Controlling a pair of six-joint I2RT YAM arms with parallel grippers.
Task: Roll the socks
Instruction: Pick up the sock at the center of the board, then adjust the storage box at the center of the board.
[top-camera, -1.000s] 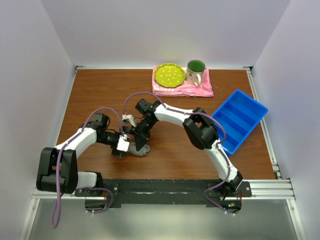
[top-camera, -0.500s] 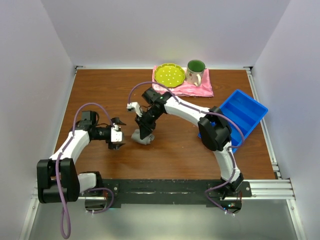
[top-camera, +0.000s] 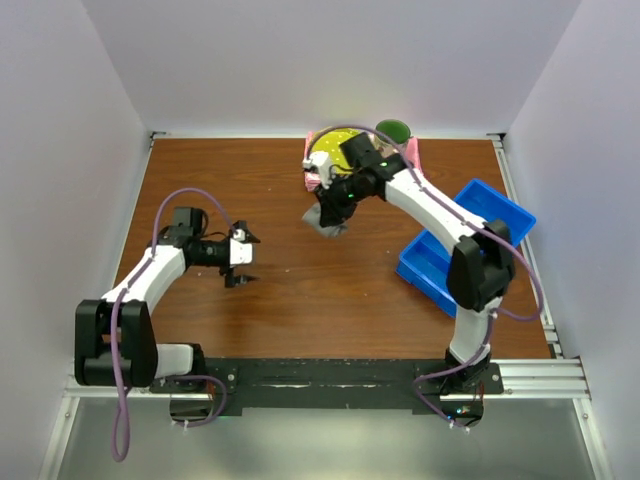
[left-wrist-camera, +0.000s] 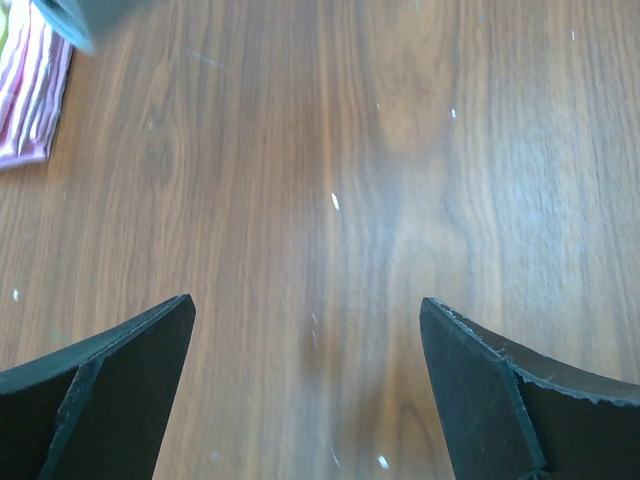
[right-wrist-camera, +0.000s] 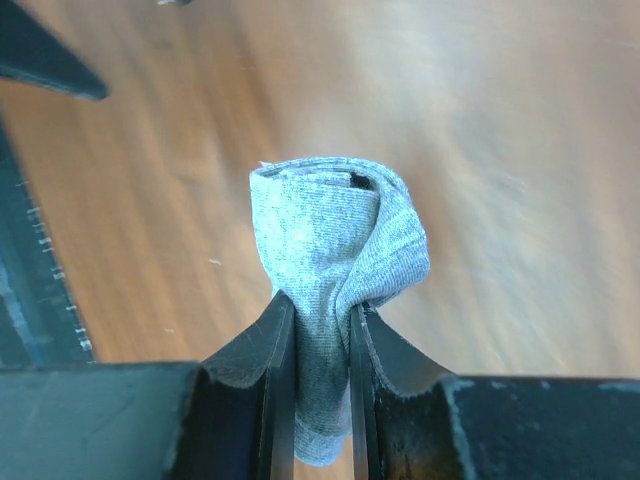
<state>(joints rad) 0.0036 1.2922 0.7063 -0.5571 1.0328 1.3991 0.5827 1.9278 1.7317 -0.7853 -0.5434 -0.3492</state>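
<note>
The socks (top-camera: 328, 221) are a bunched grey roll, and my right gripper (top-camera: 338, 203) is shut on it above the table, just in front of the pink cloth. In the right wrist view the grey knit roll (right-wrist-camera: 335, 240) sticks out beyond the fingers (right-wrist-camera: 275, 340), which pinch its lower end, with the wood far below and blurred. My left gripper (top-camera: 243, 258) hovers over the left middle of the table, open, well apart from the roll. Between its wide-set fingertips (left-wrist-camera: 150, 340) there is only bare wood. A grey blur of the socks (left-wrist-camera: 90, 15) shows at the top-left corner.
A pink cloth (top-camera: 398, 178) lies at the back and carries a yellow-green plate (top-camera: 330, 152) and a green mug (top-camera: 395, 130), both partly behind the right arm. A blue tray (top-camera: 470, 235) sits at the right edge. The cloth's striped edge (left-wrist-camera: 30, 90) shows in the left wrist view.
The right arm has lifted the rolled socks off the table's middle and carried them back and right towards the pink cloth. The left arm has risen a little, still open.
</note>
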